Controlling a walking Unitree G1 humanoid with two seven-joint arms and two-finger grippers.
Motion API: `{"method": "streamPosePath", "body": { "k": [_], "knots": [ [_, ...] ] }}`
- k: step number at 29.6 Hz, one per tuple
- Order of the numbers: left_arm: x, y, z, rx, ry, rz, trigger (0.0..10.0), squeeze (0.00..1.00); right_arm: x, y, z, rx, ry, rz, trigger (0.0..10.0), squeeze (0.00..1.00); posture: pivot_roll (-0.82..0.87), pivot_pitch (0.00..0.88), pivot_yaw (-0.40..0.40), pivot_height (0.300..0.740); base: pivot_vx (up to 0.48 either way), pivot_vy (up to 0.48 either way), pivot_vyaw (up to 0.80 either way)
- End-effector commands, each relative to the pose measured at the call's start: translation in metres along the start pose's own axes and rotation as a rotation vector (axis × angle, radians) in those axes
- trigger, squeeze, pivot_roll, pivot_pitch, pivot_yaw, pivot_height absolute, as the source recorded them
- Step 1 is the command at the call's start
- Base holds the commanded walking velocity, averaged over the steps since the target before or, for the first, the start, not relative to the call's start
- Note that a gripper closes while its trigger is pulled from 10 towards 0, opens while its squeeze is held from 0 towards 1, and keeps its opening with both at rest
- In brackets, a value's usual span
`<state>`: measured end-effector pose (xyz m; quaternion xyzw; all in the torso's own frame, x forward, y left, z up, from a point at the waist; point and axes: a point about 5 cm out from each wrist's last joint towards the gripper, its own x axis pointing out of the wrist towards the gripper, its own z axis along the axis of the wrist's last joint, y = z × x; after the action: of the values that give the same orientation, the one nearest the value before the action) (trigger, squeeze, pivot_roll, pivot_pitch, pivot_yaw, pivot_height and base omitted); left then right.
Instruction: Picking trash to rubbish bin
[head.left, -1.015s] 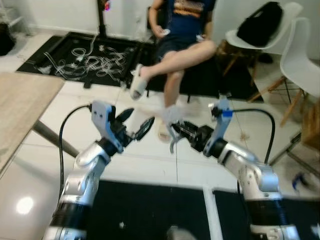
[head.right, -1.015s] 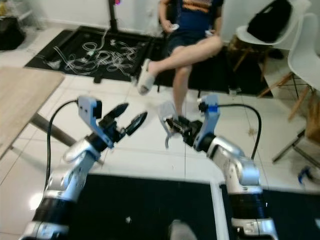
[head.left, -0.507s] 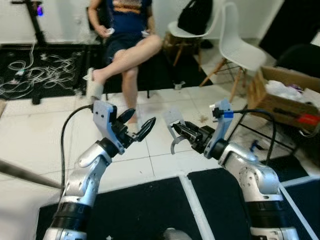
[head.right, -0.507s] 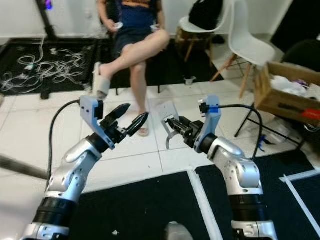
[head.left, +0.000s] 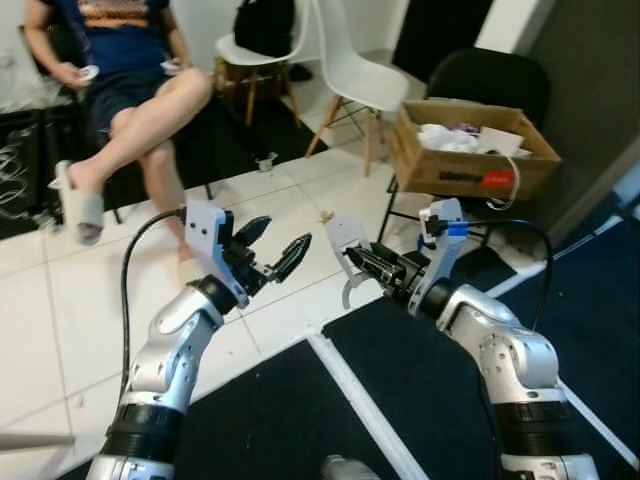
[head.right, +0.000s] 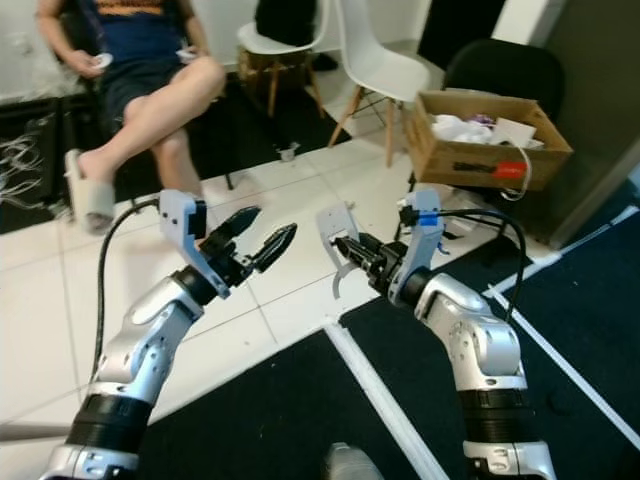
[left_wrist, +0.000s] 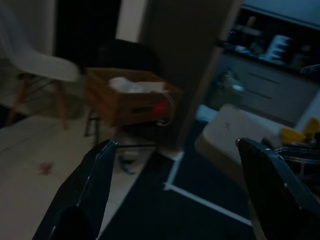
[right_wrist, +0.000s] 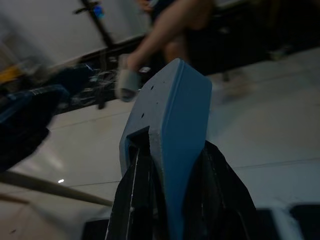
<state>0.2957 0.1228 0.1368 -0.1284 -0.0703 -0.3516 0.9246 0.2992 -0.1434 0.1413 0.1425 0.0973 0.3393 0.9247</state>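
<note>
My right gripper (head.left: 362, 264) is held out in front of me at chest height, shut on a pale grey-white flat piece of trash (head.left: 346, 236). In the right wrist view the trash piece (right_wrist: 170, 120) stands up between the two black fingers (right_wrist: 134, 200). My left gripper (head.left: 278, 238) is raised beside it, open, with nothing between its fingers (left_wrist: 95, 190). A brown cardboard box (head.left: 470, 150) with crumpled white waste in it rests on a black chair (head.left: 490, 85) at the far right; the box (left_wrist: 130, 97) is also in the left wrist view.
A person (head.left: 130, 80) sits at the far left with legs crossed. A white chair (head.left: 350, 70) with a black bag stands behind. White tiles lie ahead; a black mat (head.left: 420, 400) with a white strip (head.left: 355, 395) lies under my arms.
The camera has swung to the right: the person slid to the left and the cardboard box and black chair came into view. Both grippers swung round with it, the right still shut on the trash.
</note>
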Motion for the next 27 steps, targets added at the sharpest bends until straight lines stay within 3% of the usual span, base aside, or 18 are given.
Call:
{"method": "streamPosePath", "body": {
  "k": [1,12,14,15,18,21,27],
  "knots": [
    [0.002,-0.003,0.001,0.001,-0.002,-0.019,10.0,0.00,0.000,-0.001,0.002,-0.011,-0.008,-0.001,10.0,0.00,-0.06,0.000,-0.031,0.740,0.000,0.000,-0.80],
    [0.001,-0.002,0.000,-0.029,0.003,-0.019,10.0,0.00,0.000,-0.001,0.002,-0.012,-0.008,-0.001,10.0,0.00,-0.06,0.000,-0.030,0.740,0.000,0.000,-0.80],
    [-0.004,-0.008,-0.001,-0.209,0.002,-0.084,10.0,0.00,0.000,-0.001,0.003,-0.015,-0.008,-0.001,10.0,0.00,-0.07,0.000,-0.028,0.740,0.000,0.000,-0.80],
    [-0.004,-0.008,-0.001,-0.209,0.002,-0.084,10.0,0.00,0.000,-0.001,0.003,-0.015,-0.008,-0.001,10.0,0.00,-0.07,0.000,-0.028,0.740,0.000,0.000,-0.80],
    [-0.022,-0.026,-0.002,-0.486,-0.005,-0.265,10.0,0.00,-0.001,-0.001,0.002,-0.018,-0.006,-0.002,10.0,0.00,-0.07,0.000,-0.028,0.740,0.000,0.000,-0.80],
    [-0.028,-0.031,0.000,-0.546,-0.033,-0.306,10.0,0.00,-0.001,-0.001,0.002,-0.018,-0.005,-0.002,10.0,0.00,-0.07,0.000,-0.028,0.740,0.000,0.000,-0.80],
    [-0.026,-0.025,-0.003,-0.644,-0.047,-0.250,10.0,0.00,0.000,-0.002,0.002,-0.019,-0.005,-0.002,10.0,0.00,-0.07,0.000,-0.028,0.740,0.000,0.000,-0.80]
  ]
}}
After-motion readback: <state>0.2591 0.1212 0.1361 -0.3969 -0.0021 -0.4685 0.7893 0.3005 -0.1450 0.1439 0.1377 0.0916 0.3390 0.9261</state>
